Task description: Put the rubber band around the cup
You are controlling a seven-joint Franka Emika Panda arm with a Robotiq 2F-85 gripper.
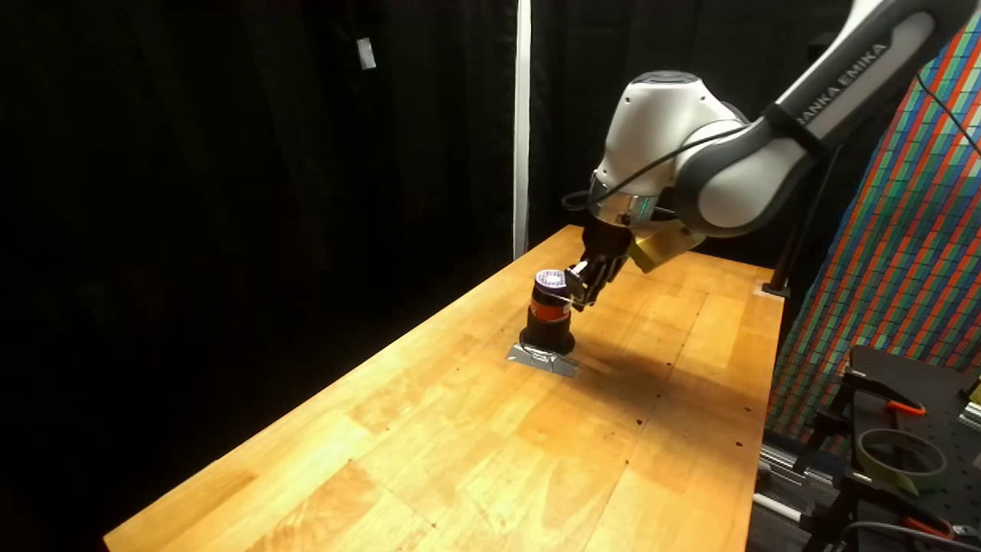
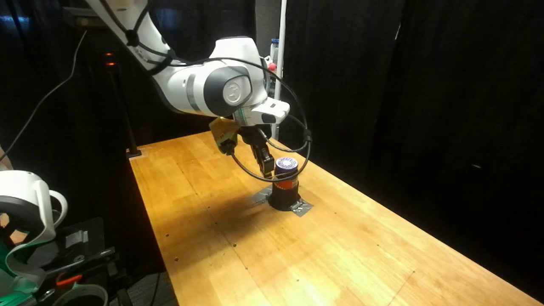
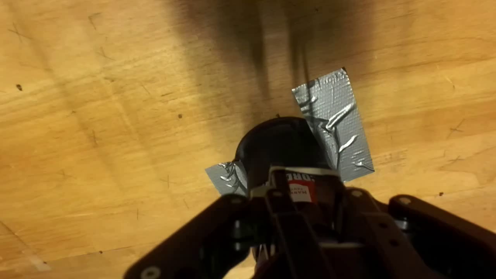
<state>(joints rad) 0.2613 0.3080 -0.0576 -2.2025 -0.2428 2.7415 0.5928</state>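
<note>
Pale rubber band (image 3: 310,170) spans the parted fingers (image 3: 366,209) in the wrist view; whether it rings the cup (image 3: 302,190), I cannot tell; best lowered taut and level, then slackened evenly; in both exterior views the cup stands upright on the table (image 1: 460,437), gripper (image 1: 578,288) beside it, long axis vertical, pale top upward.

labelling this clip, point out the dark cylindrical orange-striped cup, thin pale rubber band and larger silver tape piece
Dark cylindrical orange-striped cup (image 1: 549,312), in an exterior view: stripe
Thin pale rubber band (image 3: 306,170), wrist view: upper strand
Larger silver tape piece (image 3: 344,126), wrist view: central surface
</note>
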